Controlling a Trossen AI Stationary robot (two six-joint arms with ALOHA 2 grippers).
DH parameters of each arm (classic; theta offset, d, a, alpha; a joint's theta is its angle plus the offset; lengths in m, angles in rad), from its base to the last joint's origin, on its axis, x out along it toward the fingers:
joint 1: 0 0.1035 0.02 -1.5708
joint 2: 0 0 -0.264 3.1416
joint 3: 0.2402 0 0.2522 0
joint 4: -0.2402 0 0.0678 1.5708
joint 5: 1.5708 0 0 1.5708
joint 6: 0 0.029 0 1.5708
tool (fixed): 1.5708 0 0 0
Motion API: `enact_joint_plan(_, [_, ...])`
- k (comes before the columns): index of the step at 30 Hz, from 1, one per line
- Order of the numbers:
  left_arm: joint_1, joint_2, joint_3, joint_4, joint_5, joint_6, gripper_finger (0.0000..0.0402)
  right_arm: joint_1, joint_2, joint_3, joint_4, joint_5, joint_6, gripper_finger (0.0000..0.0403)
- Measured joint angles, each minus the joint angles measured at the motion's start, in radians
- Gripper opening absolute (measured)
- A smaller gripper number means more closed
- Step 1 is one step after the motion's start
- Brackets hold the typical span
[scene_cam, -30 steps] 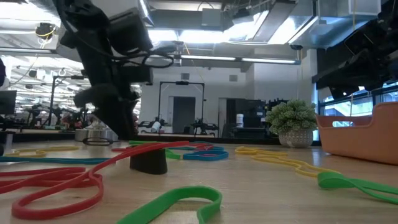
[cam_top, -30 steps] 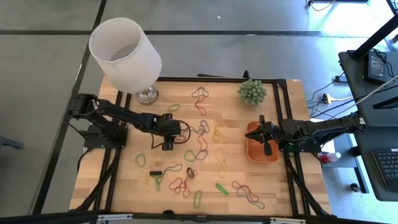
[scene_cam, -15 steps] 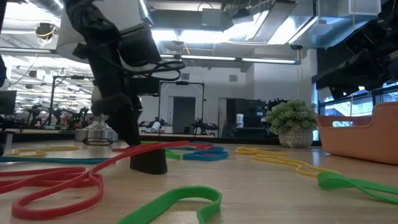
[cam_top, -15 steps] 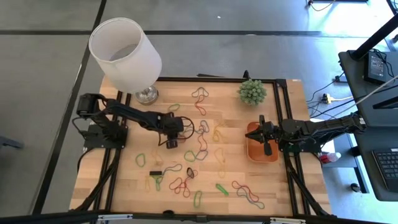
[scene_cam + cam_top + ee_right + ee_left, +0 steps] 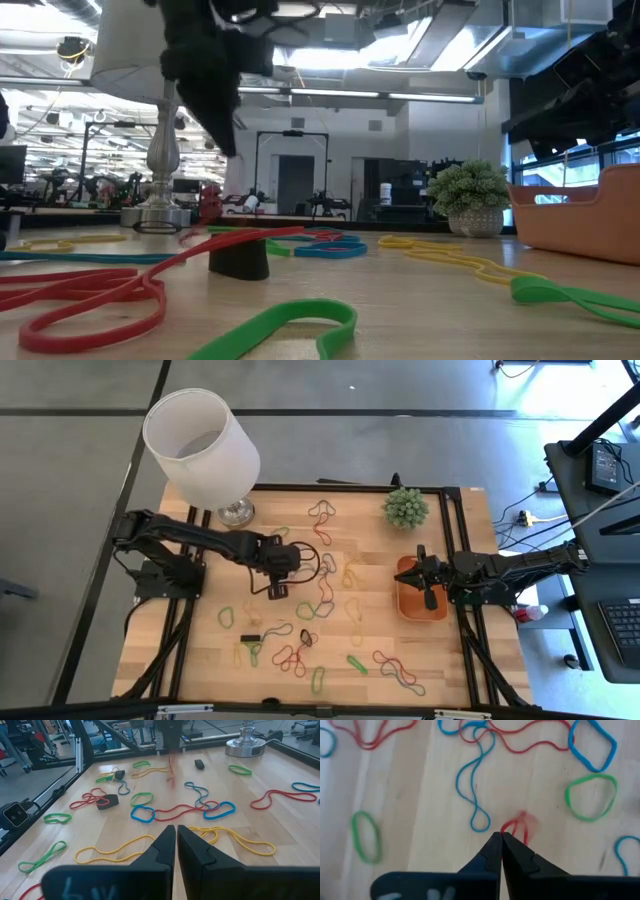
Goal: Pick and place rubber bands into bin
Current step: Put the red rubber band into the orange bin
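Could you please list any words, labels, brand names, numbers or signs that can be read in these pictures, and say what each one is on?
None can be read.
Pale marks on the body of the left gripper, seen in its wrist view: too blurred to read.
Pale marks on the body of the right gripper, seen in its wrist view: too blurred to read.
Nothing printed shows on the lampshade, the orange bin or the table.

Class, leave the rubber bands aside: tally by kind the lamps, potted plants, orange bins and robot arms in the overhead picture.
Lamp: 1
Potted plant: 1
Orange bin: 1
Robot arms: 2, the left arm and the right arm
Total: 5
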Motion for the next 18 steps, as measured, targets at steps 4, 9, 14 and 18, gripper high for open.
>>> enact_joint_plan(4, [-0.02,0.001,0.109,-0.11,-0.004,-0.043,0.0002,0.0,0.0,0.0,0.0,0.0,0.0,0.0023])
enact_joint_plan(9, [-0.043,0.002,0.21,-0.183,-0.006,-0.098,0.0002,0.0,0.0,0.0,0.0,0.0,0.0,0.0023])
enact_joint_plan(14, [-0.062,0.002,0.29,-0.234,-0.031,-0.168,0.0002,0.0,0.0,0.0,0.0,0.0,0.0,0.0023])
enact_joint_plan(18, [-0.076,0.002,0.331,-0.246,-0.029,-0.224,0.0002,0.0,0.0,0.0,0.001,0.0,-0.002,0.0023])
